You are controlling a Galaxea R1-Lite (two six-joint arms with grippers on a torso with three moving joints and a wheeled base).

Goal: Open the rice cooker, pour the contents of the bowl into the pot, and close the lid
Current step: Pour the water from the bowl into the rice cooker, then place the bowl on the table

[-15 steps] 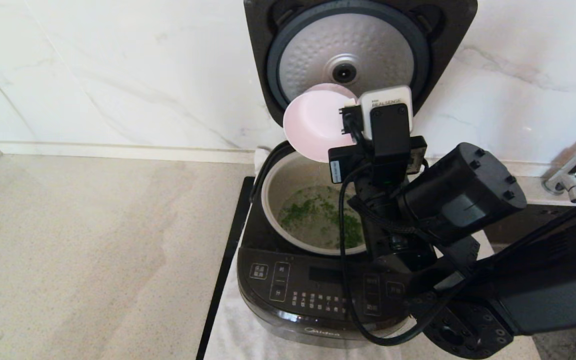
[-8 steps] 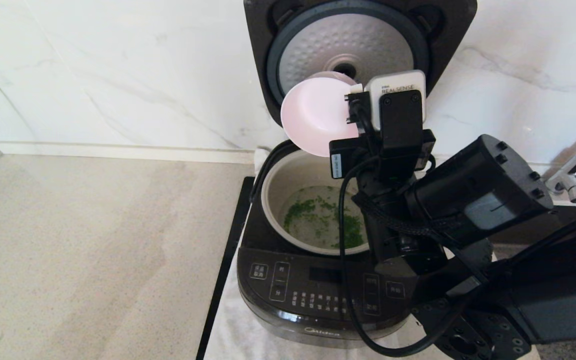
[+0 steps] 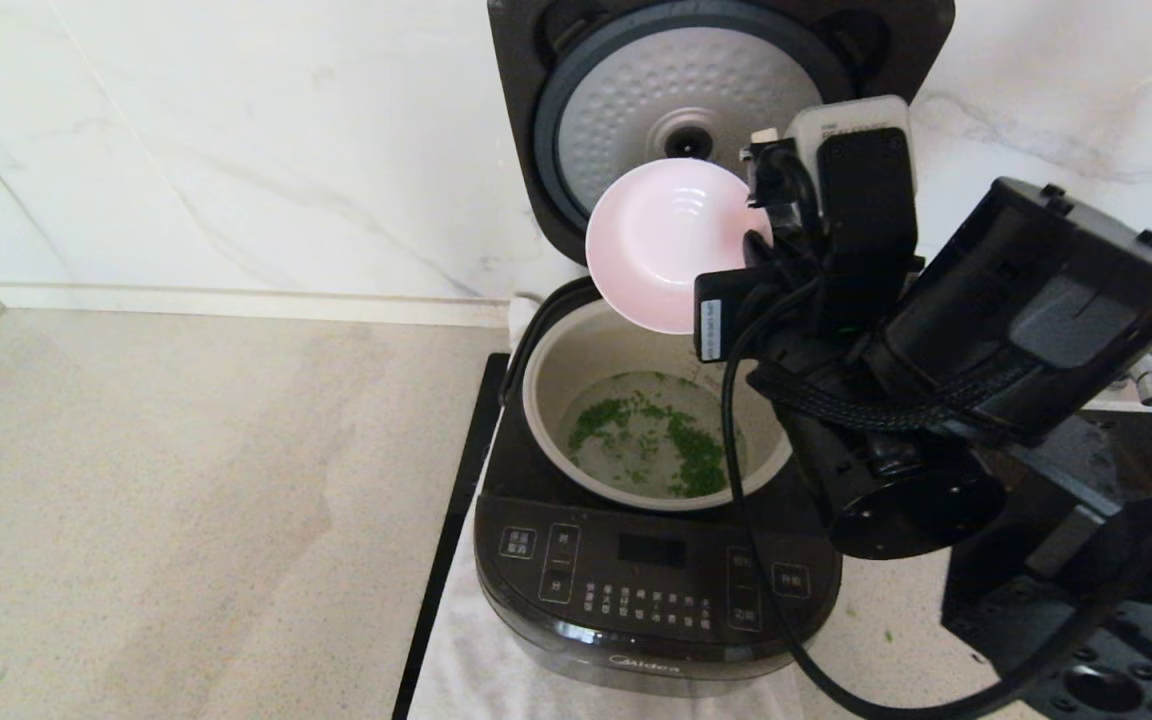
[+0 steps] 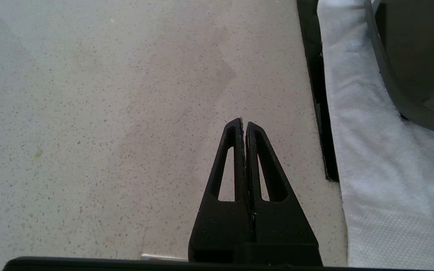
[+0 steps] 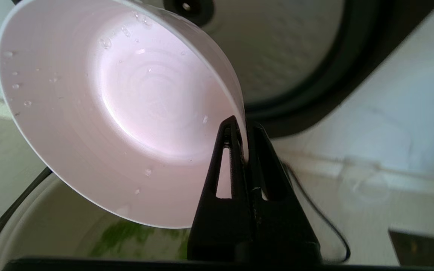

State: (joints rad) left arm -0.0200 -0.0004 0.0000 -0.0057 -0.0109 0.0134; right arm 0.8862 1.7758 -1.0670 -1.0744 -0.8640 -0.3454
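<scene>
Above one pot (image 3: 576, 345) — one emptied bowl (image 3: 661, 245) — one lid (image 3: 536, 60) upright.

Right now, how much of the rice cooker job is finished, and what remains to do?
Done: the lid stands open and the green bits lie in the pot. In hand: the right gripper pinches the rim of the tilted bowl above the pot; only droplets show inside it. Left: put the bowl away and close the lid. The left gripper is parked over the counter.

Right gripper (image 5: 244, 130) pinching empty pink bowl (image 5: 126, 113) rim, above pot (image 5: 51, 226).
</scene>
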